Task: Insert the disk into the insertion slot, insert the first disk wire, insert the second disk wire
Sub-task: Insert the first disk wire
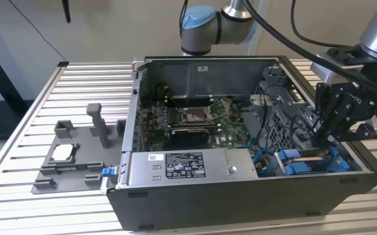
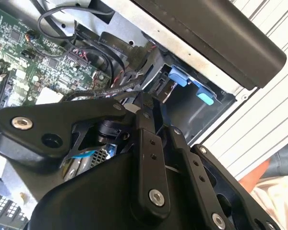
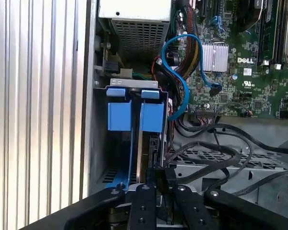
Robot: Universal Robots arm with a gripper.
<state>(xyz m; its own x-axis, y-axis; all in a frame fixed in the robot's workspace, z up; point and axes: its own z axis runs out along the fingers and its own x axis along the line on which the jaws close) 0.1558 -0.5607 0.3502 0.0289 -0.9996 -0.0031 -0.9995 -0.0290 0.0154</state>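
Observation:
The disk [image 3: 145,146] stands edge-on in the insertion slot at the front corner of the open computer case [image 1: 240,200], at the exterior view's right. Its bright blue carrier bracket [image 3: 151,116] shows at its far end, and also as blue tabs [image 1: 300,164] in the exterior view. My gripper [image 3: 157,178] reaches down into that corner [image 1: 323,139], its black fingers [image 2: 145,115] closed on a black wire's connector by the disk's near end. A blue disk wire [image 3: 181,72] loops beside the slot, and its connector [image 3: 215,88] hangs loose over the motherboard. Black wires [image 3: 216,146] lie across the drive cage.
The grey power-supply box [image 1: 175,166] with its label fills the case's front left. The green motherboard [image 1: 195,117] lies in the middle of the case. A grey fixture [image 1: 71,156] holding small parts sits on the slatted table at the exterior view's left.

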